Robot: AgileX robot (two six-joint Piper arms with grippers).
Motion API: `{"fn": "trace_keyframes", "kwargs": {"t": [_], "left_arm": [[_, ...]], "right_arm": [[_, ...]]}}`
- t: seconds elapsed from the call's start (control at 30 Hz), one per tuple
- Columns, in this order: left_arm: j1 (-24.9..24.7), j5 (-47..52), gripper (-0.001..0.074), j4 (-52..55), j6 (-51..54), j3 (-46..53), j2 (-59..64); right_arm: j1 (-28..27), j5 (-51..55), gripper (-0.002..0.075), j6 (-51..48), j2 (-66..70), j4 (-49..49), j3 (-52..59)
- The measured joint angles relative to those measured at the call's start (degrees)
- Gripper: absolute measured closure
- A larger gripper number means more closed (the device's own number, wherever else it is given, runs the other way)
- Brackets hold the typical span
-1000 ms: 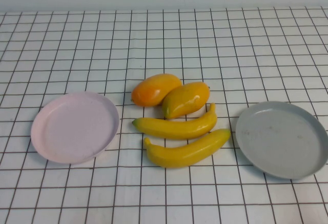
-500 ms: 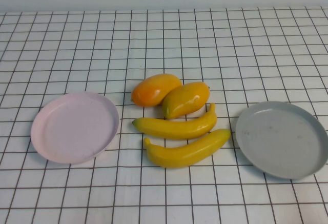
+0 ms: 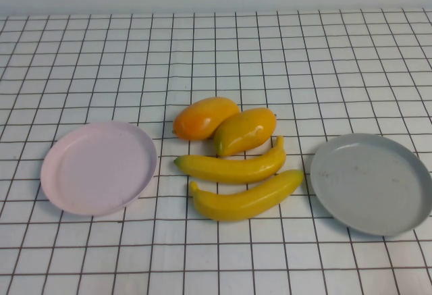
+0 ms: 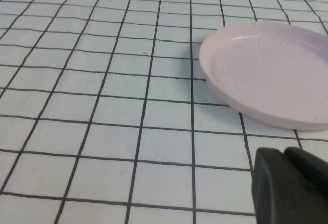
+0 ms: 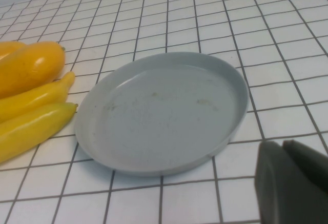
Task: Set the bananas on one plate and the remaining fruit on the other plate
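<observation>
1. Four fruits lie bunched on the checked tablecloth [image 3: 223,52], none on a plate yet, so by my reading the whole sorting is still to do.
2. Two bananas [image 3: 233,167] lie side by side just on the robot's side of the other fruit [image 3: 226,125]. Their long axes run roughly left to right, with the ends nearest the grey-blue plate [image 3: 372,183] tilted slightly away from the robot. The nearer banana [image 3: 246,199] reaches closest to that plate.
3. The two mango-like fruits touch each other, each slanted the same way as the bananas.
4. The pink plate [image 3: 99,167] sits left of the bananas, the grey-blue plate right of them; both are bare.
5. The left gripper [image 4: 289,185] shows only as a dark tip near the pink plate, the right gripper [image 5: 292,180] likewise near the grey-blue plate. Neither holds anything; both are closed.
</observation>
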Motion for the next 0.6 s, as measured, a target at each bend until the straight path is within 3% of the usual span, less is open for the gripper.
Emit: {"fn": "trace_keyframes", "kwargs": {"t": [0.33, 0.6], "left_arm": [[0.0, -0.1, 0.0736, -1.6, -0.2, 0.0, 0.0], [0.0, -9.1, 0.0737, -28.0, -8.8, 0.1, 0.0]], "right_arm": [[0.0, 0.0, 0.0741, 0.0, 0.0, 0.0, 0.0], [0.0, 0.0, 0.0741, 0.0, 0.0, 0.0, 0.0]]}}
